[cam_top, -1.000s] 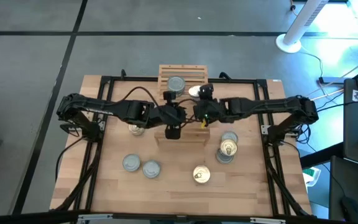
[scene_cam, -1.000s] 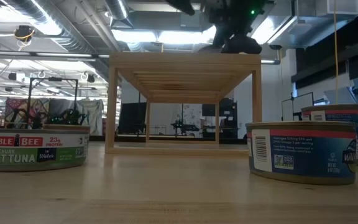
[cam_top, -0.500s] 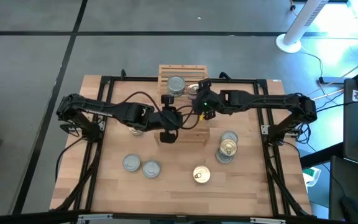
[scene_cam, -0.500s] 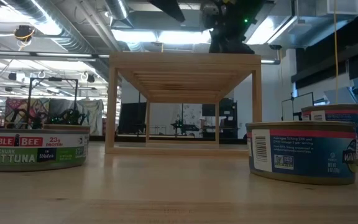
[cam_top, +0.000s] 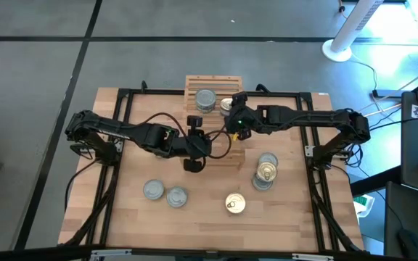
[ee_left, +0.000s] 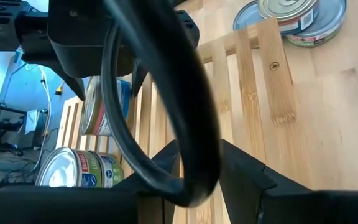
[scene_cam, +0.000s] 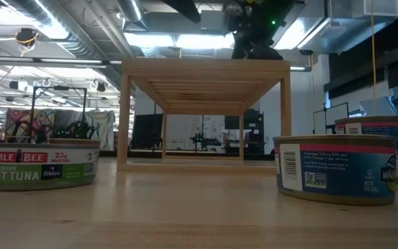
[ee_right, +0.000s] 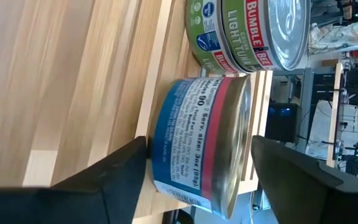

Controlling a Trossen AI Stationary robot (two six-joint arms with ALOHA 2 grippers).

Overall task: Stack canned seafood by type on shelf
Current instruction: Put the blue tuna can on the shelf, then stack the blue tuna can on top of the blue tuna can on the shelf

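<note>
The light-wood slatted shelf (cam_top: 213, 81) stands at the table's far middle. On its far end two green-labelled tins stand stacked, the upper with a silver top (cam_top: 205, 99). Beside them, toward the table's right, stands a blue-and-red-labelled tin (ee_right: 197, 130). My right gripper (ee_right: 197, 146) reaches in slanting down from the right, rolled on its side and open. One finger is by the blue tin's base, the other by its top. My left gripper (cam_top: 192, 164) hangs over the shelf's near end, fingers a little apart and holding nothing. A cable loop (ee_left: 185, 124) crosses its wrist view. My right gripper has a finger (ee_right: 123, 168) near the blue tin's bottom rim (ee_right: 157, 155) and a finger (ee_right: 291, 174) near its top rim (ee_right: 247, 134). I cannot tell whether either one touches it. The tin stands upright on the shelf's slats.
Loose tins lie on the near half of the table: two silver-topped (cam_top: 153, 190) (cam_top: 176, 196), a gold-topped one (cam_top: 235, 204), and a gold-topped tin on a grey one (cam_top: 265, 174). The low view shows a green tuna tin (scene_cam: 36, 166) and a blue tin (scene_cam: 337, 169) close by.
My right gripper has moved a little toward the far edge, onto the shelf's far end, and has stayed still for the last half second. My left gripper has drawn back along the shelf toward the table's near edge and slightly left.
</note>
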